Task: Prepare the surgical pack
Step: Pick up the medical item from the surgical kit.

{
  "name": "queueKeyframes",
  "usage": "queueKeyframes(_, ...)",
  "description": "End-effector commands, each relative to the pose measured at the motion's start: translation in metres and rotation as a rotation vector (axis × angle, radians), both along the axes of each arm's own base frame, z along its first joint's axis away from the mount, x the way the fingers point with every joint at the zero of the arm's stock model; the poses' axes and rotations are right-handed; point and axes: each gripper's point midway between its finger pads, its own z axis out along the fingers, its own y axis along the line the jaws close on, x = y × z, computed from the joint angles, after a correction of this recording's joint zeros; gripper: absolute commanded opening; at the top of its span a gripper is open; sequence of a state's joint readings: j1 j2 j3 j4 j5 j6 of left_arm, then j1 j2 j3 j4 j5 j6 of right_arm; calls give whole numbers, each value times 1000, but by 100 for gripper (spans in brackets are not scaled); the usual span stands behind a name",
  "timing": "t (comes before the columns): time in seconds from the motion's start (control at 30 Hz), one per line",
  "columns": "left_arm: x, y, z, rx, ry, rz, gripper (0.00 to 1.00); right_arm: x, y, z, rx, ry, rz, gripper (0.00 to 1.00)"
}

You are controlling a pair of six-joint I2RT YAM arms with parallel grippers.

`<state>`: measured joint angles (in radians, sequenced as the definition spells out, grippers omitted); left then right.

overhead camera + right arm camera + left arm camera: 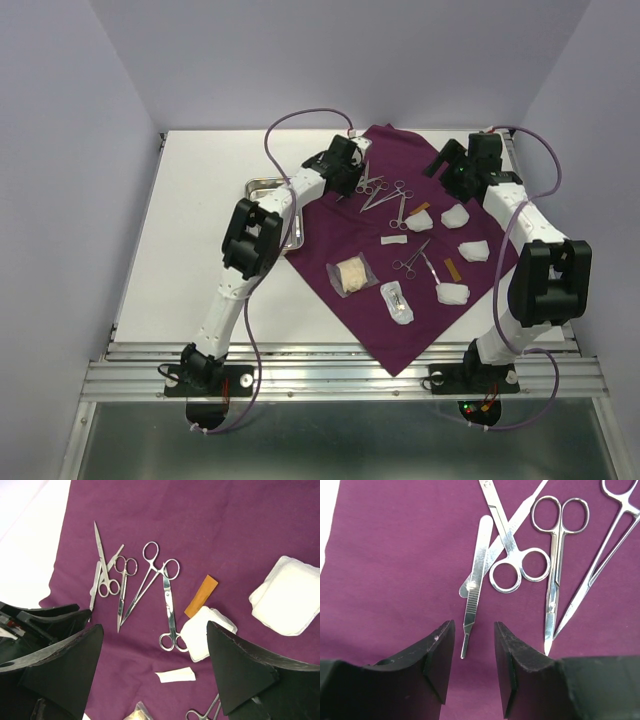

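Steel scissors (507, 537) crowd the scalpel handle (477, 565) before the spread left gripper (473, 630) — right gripper (154, 627) spread too.

On my feed, a white counter (200, 250) sits boxed in on three sides by plain, pale lavender panels: a back wall (330, 60), a left wall (60, 200) and a right wall (600, 120). The light is even, and the shadows I see on the counter are soft. Ribbed aluminium rails (340, 375) run along its near edge. Below them lies a dull grey-green floor panel (330, 440) with a faint sheen.
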<state>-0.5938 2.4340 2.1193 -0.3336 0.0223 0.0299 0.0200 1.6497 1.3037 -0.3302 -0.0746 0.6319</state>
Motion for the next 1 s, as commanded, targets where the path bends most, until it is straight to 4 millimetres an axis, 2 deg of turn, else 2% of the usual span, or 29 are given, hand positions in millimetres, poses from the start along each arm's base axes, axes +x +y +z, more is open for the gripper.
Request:
queueKeyframes(0.0,8,-7,17,-24,-33,-35,48,0,-7,9,-23,-27,-12,89)
queueKeyframes(0.13,9,-8,-2,-7,-11,-35,48,-1,-7,8,-22,-24,-13,89)
queueKeyframes(0.33,14,-5,-18,21,-6,-14,45,-2,-8,5,-28,-19,-18,89)
queueKeyframes(0.43,15,-4,-22,24,4,-7,28,-2,-8,3,-29,-13,-19,89)
queueKeyframes(0.53,12,-7,-23,9,17,-11,18,-3,-9,2,-30,-12,-20,89)
queueKeyframes(0.6,12,-9,-21,0,19,-16,16,-3,-9,2,-28,-12,-22,89)
queueKeyframes(0.77,14,-12,2,-27,-10,-18,4,-3,-8,5,-27,-16,-21,89)
queueKeyframes(0.9,16,-14,32,-64,-54,-19,0,-5,-9,7,-28,-21,-22,89)
queueKeyframes(0.97,17,-15,56,-90,-92,-21,0,-6,-9,9,-28,-24,-22,89)
